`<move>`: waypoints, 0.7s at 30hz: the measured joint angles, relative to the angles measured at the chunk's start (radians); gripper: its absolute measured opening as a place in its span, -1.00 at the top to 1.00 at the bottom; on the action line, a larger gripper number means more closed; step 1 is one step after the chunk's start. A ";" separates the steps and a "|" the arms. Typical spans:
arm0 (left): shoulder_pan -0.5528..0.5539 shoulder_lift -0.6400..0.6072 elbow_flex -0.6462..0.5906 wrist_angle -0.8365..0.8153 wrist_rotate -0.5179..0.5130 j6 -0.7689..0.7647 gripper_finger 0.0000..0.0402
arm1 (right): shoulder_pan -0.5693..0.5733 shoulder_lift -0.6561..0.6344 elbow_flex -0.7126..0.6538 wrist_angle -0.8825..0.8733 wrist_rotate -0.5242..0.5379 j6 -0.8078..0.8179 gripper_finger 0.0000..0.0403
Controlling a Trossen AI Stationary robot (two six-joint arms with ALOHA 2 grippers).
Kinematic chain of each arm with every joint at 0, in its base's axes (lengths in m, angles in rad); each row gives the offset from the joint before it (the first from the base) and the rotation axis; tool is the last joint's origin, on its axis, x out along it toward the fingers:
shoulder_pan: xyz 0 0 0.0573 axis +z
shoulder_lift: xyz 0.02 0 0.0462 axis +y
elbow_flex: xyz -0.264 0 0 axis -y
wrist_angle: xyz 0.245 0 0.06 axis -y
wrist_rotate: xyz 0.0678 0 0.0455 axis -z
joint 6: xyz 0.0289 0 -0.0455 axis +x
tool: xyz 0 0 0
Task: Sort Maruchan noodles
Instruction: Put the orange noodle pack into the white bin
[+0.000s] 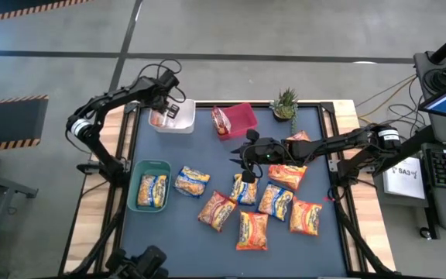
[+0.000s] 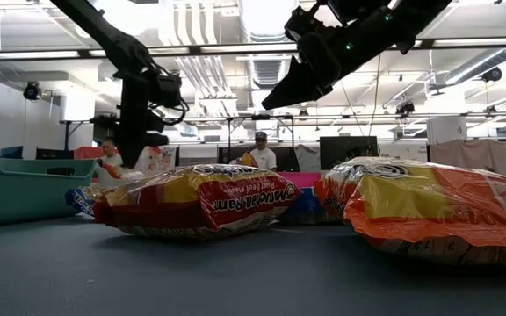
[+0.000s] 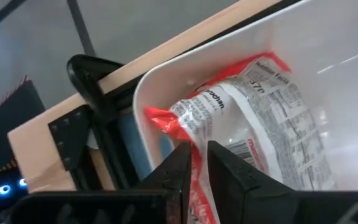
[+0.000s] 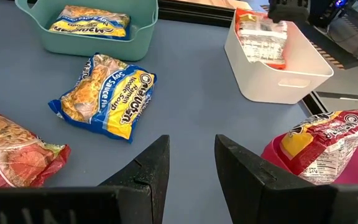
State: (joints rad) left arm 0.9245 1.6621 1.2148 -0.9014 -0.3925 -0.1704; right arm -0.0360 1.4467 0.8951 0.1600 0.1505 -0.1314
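Observation:
Several Maruchan noodle packets (image 1: 252, 230) lie flat on the dark table mat, orange ones and yellow-blue ones (image 4: 107, 93). My left gripper (image 3: 197, 160) reaches down into the white bin (image 1: 186, 124) at the far left, nearly shut above a red-edged packet (image 3: 272, 118) that lies there printed back up. My right gripper (image 4: 191, 160) hangs only a little open above the middle of the table (image 1: 242, 153), clear of every packet. The teal bin (image 1: 139, 169) holds a yellow-blue packet (image 4: 89, 22). A red packet (image 4: 319, 146) stands in the pink bin (image 1: 246, 116). My left gripper has nothing between its two fingers, which stand only a narrow gap apart. The fingers come from above, slanting down into the bin. The packet lies against the white bin's inside.
A small potted plant (image 1: 285, 103) stands at the far edge, right of the pink bin. The three bins line the table's far and left sides. Bare mat lies between the teal bin and the pink bin (image 4: 191, 93). People sit in the room beyond the table.

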 joint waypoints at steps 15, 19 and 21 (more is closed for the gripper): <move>-0.021 -0.022 0.000 -0.045 0.039 -0.009 0.82 | -0.002 0.000 0.000 0.001 0.000 -0.002 0.42; -0.028 -0.032 0.000 -0.014 0.216 -0.036 0.82 | -0.002 0.000 0.000 0.001 0.000 -0.003 0.42; -0.044 -0.033 0.000 0.029 0.335 -0.028 0.82 | -0.002 0.000 0.000 0.001 0.001 -0.008 0.42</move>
State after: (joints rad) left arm 0.8807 1.6291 1.2148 -0.8722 -0.0579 -0.1986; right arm -0.0376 1.4470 0.8951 0.1612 0.1513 -0.1389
